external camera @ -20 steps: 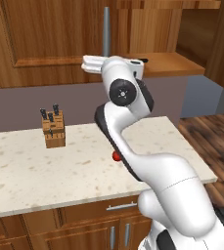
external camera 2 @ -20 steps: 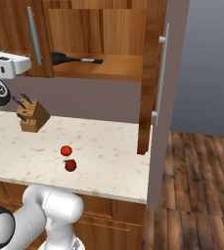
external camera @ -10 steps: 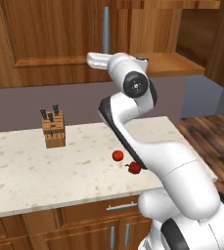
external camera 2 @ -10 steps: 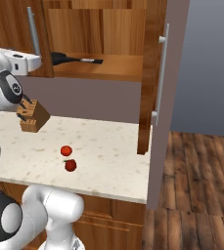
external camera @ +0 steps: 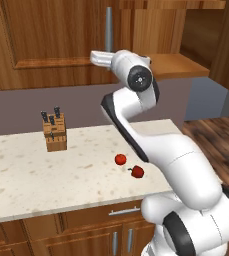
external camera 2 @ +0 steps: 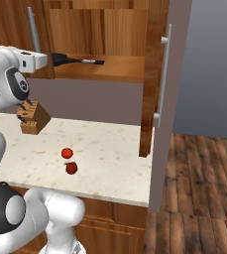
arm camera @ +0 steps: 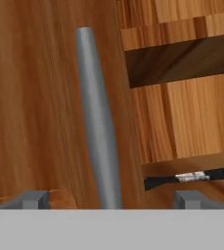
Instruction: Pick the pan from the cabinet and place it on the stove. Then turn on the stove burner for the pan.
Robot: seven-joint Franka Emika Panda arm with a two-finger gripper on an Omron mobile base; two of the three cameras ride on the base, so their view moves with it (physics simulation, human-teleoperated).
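I can read no text, label, brand, number or sign anywhere from here.

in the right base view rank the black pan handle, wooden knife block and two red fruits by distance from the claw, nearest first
1. Black pan handle, just right of the claw, on the shelf.
2. Wooden knife block, below on the counter.
3. Two red fruits, lower, toward the counter's front.
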